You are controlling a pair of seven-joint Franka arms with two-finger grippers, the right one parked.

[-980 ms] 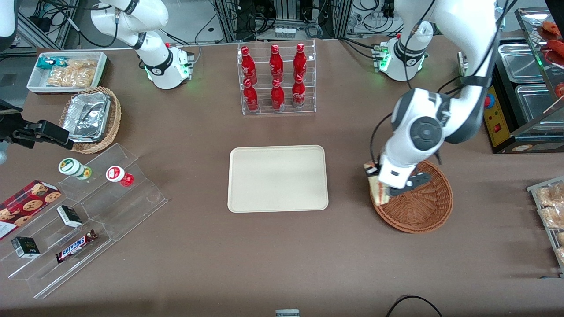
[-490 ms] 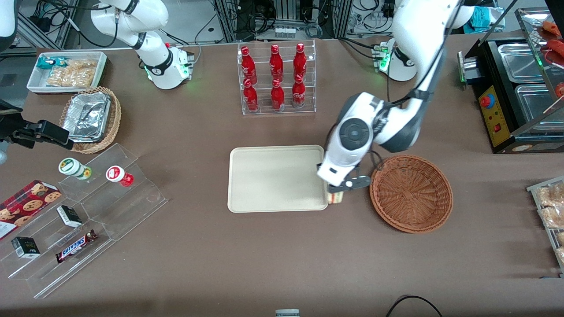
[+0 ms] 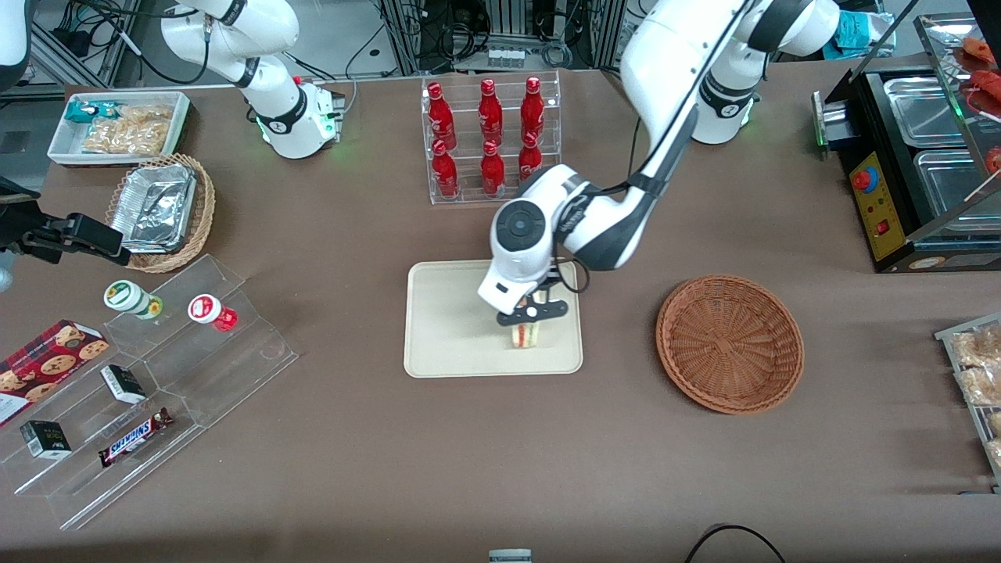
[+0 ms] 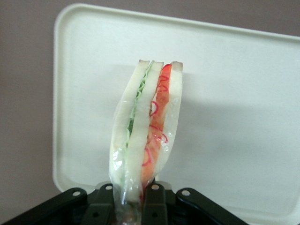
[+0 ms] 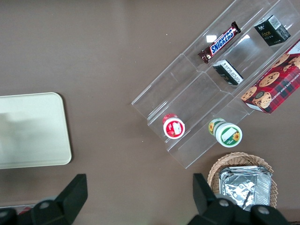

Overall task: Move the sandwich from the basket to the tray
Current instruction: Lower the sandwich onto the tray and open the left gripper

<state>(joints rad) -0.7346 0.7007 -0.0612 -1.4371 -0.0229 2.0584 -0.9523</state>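
- Above the tray (image 3: 438,328), over the part of it nearer to the front camera and toward the working arm's end, the gripper (image 3: 530,319) hung with the sandwich (image 3: 524,335) in its jaws.
- Its jaws were closed on the sandwich; in the left wrist view the two black fingers (image 4: 104,202) pressed on the wrapped end of the sandwich (image 4: 143,136) from both sides.
- The sandwich was held with its cut edge showing: white bread, a green layer and a red layer, all inside a clear wrap.
- From the left wrist view the cream tray (image 4: 243,93) lay under the sandwich, but I cannot tell if the sandwich touched it or was just above it.
- The basket (image 3: 730,342), round and reddish-brown, stood on the brown desk (image 3: 352,453) beside the tray, toward the working arm's end, and nothing was seen inside it.
- The basket and the tray were apart, with a strip of desk between them.
- A clear rack with red bottles (image 3: 491,137) stood farther from the front camera than the tray.
- A tan wicker basket with foil containers (image 3: 160,207) stood toward the parked arm's end of the desk.
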